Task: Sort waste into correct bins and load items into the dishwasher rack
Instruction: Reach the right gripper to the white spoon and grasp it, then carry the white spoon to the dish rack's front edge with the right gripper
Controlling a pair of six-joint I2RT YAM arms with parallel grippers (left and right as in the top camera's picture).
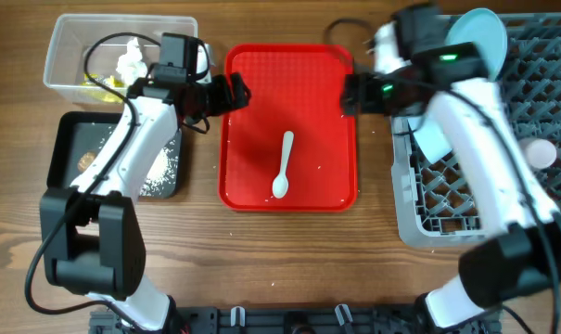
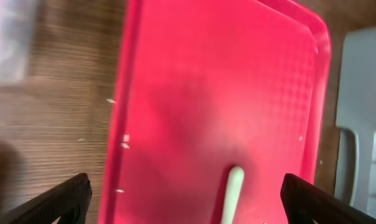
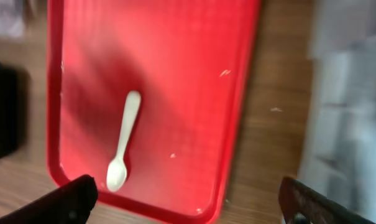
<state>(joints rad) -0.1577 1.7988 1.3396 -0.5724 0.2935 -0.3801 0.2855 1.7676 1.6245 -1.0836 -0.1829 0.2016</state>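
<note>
Left hand (image 1: 234, 91) over tray (image 1: 308, 93), wooden table (image 1: 289, 250)

Handle-only white spoon (image 2: 233, 199) — cut off below, grey rack (image 3: 349, 112) blurred

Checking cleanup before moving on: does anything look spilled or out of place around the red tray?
Yes. A few loose rice grains lie spilled on the wooden table beside the edge of the red tray. More white specks sit on the tray near the white spoon.
</note>
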